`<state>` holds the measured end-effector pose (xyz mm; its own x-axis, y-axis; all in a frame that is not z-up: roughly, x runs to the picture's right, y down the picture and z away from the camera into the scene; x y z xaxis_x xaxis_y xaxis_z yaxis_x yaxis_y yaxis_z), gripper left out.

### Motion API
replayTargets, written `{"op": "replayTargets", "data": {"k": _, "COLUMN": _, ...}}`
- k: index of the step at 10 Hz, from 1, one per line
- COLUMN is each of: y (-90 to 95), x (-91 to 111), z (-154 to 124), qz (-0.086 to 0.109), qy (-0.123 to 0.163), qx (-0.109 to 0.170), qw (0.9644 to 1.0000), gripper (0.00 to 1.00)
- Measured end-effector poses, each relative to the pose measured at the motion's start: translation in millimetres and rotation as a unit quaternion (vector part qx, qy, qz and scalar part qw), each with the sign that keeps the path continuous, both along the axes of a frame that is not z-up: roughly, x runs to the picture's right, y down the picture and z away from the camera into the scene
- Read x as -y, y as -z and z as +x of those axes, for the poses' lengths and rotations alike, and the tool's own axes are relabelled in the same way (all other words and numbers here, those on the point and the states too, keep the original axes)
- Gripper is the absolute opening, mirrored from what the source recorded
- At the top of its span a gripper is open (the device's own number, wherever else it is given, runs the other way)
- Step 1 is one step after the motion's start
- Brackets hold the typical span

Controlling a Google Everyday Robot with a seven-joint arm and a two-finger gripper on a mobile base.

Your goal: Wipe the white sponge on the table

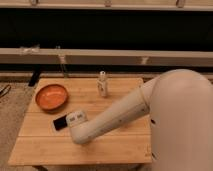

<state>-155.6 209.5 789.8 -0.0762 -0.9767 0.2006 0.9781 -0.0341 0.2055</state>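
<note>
My gripper's white head is over the table [45, 146], left of centre, right beside a black phone [60, 123]. My gripper [78, 121] is at the end of the white arm that reaches in from the right. It is shut a little above the table, and two dark marks show on its head. The arm's thick last link [82, 134] hides the rest of the gripper and the table behind it.
An orange bowl [51, 96] sits at the table's left back. A small clear bottle [102, 83] stands upright at the back centre. The robot's white body [180, 125] fills the right side. A low bench and a dark wall run behind the table.
</note>
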Motion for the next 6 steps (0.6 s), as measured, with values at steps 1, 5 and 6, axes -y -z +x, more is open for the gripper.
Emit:
{"op": "replayTargets", "data": {"k": 1, "y": 8.9, "x": -11, "z": -7, "qz": 0.0, "qy": 0.013, "qx": 0.007, "qw": 0.9999, "gripper": 0.0}}
{"op": "replayTargets", "data": {"k": 5, "y": 14.2, "x": -27, "z": 24, "qz": -0.006, "qy": 0.016, "qx": -0.012, "qw": 0.9998, "gripper": 0.0}}
{"op": "replayTargets", "data": {"k": 6, "y": 10.6, "x": -27, "z": 44, "qz": -0.008, "qy": 0.009, "qx": -0.027, "qw": 0.9996, "gripper": 0.0}}
